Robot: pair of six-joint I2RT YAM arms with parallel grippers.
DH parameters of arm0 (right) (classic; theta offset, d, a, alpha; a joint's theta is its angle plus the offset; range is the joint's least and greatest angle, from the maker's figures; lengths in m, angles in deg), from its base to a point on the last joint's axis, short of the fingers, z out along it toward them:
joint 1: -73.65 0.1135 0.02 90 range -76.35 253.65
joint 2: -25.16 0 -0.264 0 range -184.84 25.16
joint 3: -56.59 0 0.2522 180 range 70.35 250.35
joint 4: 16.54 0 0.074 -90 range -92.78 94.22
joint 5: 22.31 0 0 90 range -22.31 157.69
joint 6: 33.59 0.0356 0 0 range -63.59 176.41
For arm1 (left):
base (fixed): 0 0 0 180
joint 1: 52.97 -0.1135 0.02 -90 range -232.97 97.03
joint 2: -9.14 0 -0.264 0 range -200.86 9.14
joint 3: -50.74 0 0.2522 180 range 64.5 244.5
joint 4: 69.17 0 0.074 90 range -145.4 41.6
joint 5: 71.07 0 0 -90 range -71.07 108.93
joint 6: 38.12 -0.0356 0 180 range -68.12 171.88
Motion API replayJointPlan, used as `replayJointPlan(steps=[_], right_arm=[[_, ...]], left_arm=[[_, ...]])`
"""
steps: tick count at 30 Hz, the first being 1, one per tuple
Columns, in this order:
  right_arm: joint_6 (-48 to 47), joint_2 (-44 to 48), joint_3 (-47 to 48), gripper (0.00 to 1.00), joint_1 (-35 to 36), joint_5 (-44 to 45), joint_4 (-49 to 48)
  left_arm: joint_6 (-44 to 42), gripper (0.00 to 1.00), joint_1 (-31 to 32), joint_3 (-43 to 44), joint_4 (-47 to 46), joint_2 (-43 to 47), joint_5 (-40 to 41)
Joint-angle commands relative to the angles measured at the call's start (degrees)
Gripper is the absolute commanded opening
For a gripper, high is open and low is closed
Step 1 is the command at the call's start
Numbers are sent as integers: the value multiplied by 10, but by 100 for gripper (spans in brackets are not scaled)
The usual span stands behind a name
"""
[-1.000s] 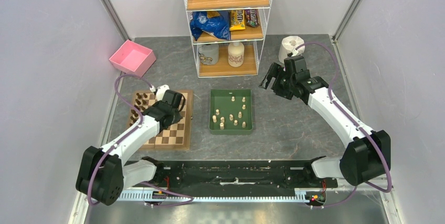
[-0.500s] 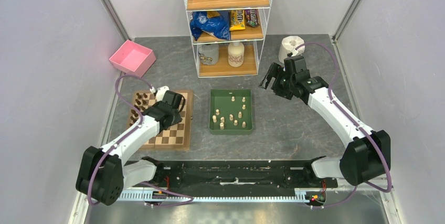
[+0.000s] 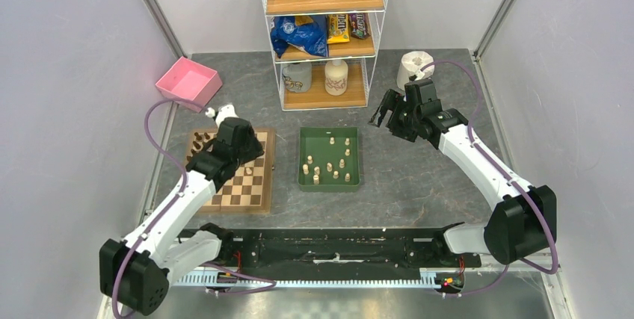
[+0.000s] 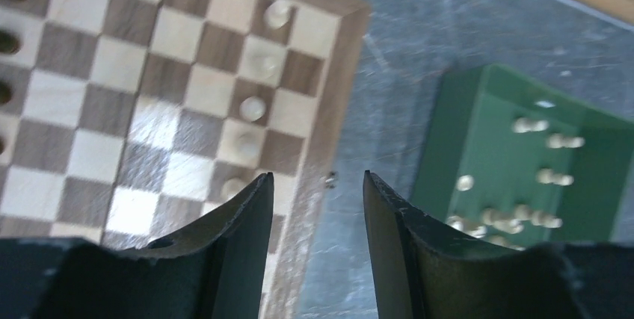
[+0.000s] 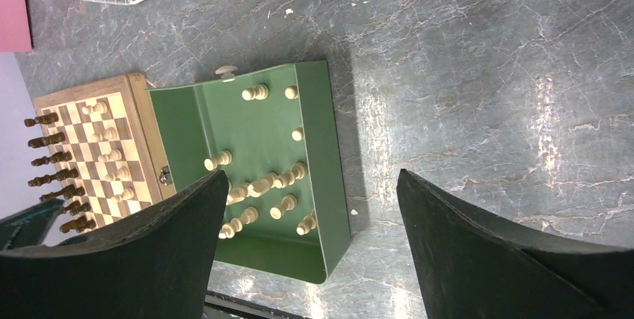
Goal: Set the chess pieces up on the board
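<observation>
The green tray [image 5: 329,155] is the reference for everything here. It holds the loose pale chessmen [image 5: 282,207]. There are about eleven: three toward its far end and the rest crowded in its near half. I cannot tell whether each one stands or lies on its side.

Just left of the tray, across a narrow strip of table, lies the single chessboard [image 4: 82,158], its border running parallel to the tray's left wall. Five more pale chessmen stand on it in one file, one square in from the tray-side border. The dark chessmen [image 5: 45,159], at least seven, line the side farthest from the tray.

The left gripper [image 4: 318,178] hangs over the board's tray-side border, its fingers apart with nothing between them. From there the tray lies to its right and close by. The right gripper [image 5: 312,175] hangs off the tray's far right corner, spread wide and empty.

Both grippers are near the tray, the right perhaps slightly nearer, but the board is on the left arm's side. The next pick likely needs only a short move rightward by the left gripper. The far three pieces, which stand well apart, look easier to take than the packed near ones.
</observation>
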Motion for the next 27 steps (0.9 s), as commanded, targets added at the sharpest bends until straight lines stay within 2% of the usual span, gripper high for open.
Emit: replayJointPlan(steps=[1, 6, 11, 16, 27], right_arm=[[6, 7, 12, 91, -1, 0, -14], [5, 15, 8, 91, -1, 5, -14], [5, 19, 5, 92, -1, 7, -13], [3, 21, 6, 92, -1, 9, -11], [-3, 20, 7, 92, -1, 13, -6]], left_arm=[[-23, 54, 33, 65, -83, -57, -62], [-28, 53, 149, 165, -102, -190, -18], [-22, 53, 212, 250, -123, -330, -10], [-8, 51, 226, 285, -157, -423, -21], [-7, 47, 243, 331, -161, -509, 7]])
